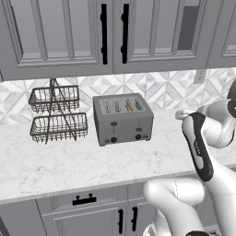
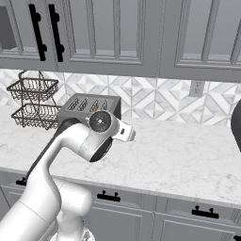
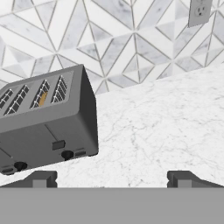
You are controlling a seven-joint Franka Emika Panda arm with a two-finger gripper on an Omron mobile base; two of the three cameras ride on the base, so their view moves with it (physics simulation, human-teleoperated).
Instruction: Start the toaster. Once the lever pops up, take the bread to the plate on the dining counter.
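The grey four-slot toaster stands on the marble kitchen counter against the tiled wall. The tan top of the bread shows in one of its slots. Dark levers and round knobs sit on its front. My gripper is open with nothing between its fingertips. It hangs to the right of the toaster, above the counter and apart from it. The plate and the dining counter are out of view.
A two-tier black wire basket stands left of the toaster. Grey wall cabinets hang above. An outlet is on the backsplash to the right. Bare counter stretches right of the toaster. A dark object shows at the right edge.
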